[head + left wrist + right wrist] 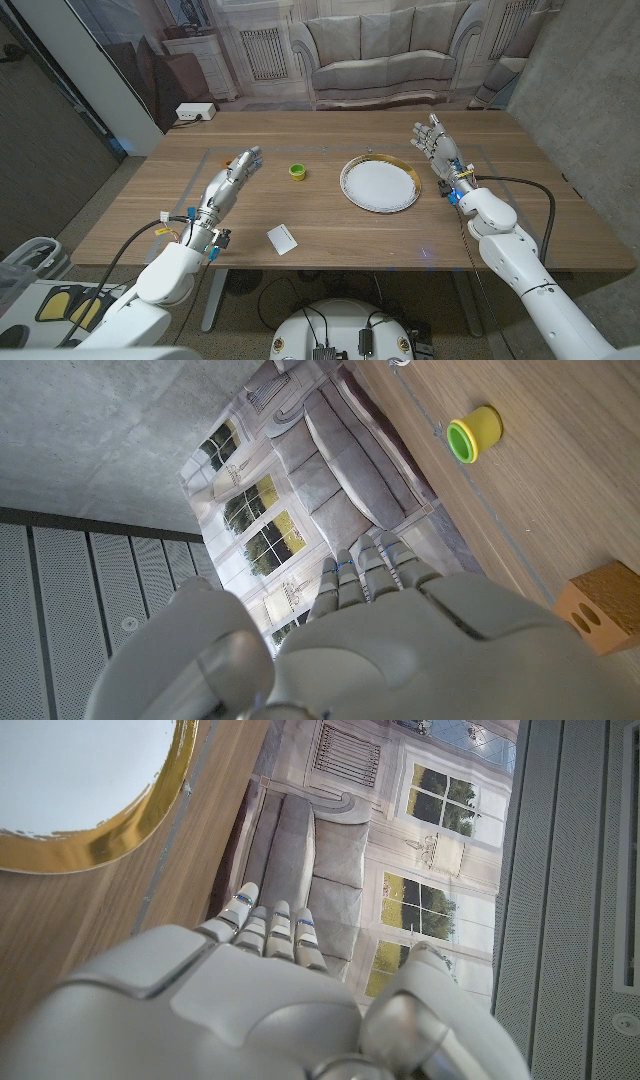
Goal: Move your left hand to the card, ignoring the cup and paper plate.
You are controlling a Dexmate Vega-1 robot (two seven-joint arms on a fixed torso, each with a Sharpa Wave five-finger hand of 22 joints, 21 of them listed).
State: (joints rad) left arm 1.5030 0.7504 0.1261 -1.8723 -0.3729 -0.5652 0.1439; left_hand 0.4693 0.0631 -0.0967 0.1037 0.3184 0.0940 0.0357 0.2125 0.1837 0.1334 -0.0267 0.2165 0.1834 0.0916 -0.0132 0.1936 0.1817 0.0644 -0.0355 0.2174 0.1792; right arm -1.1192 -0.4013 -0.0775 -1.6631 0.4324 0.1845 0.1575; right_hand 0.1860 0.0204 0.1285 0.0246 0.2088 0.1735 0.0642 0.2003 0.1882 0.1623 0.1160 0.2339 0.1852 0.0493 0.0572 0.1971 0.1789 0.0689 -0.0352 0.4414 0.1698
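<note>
The wooden table [330, 215] carries everything. The paper plate [378, 184], white with a gold rim, lies between the two hands, nearer the right hand [434, 141], which holds nothing and has its fingers extended and a little apart. The left hand [232, 177] also holds nothing, its fingers stretched out close together and pointing away from the robot. The card [282, 239] lies flat on the table, nearer the robot than the left hand's fingertips and off to their right, well apart from them. The small yellow-green cup [297, 172] stands just right of the left hand's fingertips.
</note>
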